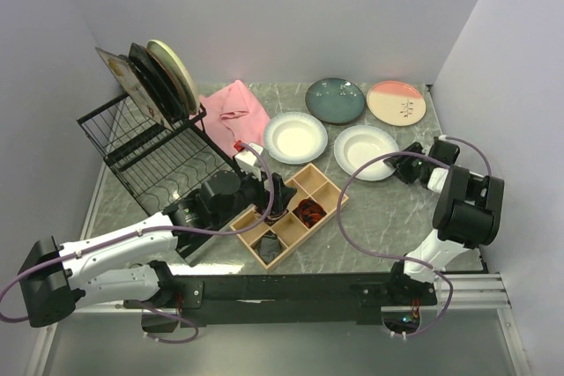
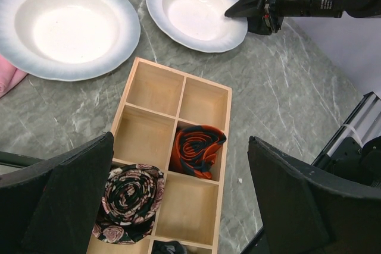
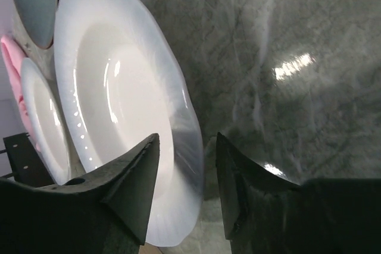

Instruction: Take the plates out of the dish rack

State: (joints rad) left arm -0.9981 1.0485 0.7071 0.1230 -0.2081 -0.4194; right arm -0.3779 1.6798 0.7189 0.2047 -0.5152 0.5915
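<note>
The dish rack sits at the left of the table, with what may be 4 standing plates at its rear end and a cloth just beside it on the right. Right of the cloth lie 4 flat plates: 2 rear plates behind 2 front plates. Before these lies a compartment tray, holding 2 fabric rolls in separate compartments.

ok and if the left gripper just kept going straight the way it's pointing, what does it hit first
Most likely the rear plates or the wall behind them. The open left gripper aims out over the wooden tray, though depth is hard to judge.
</note>
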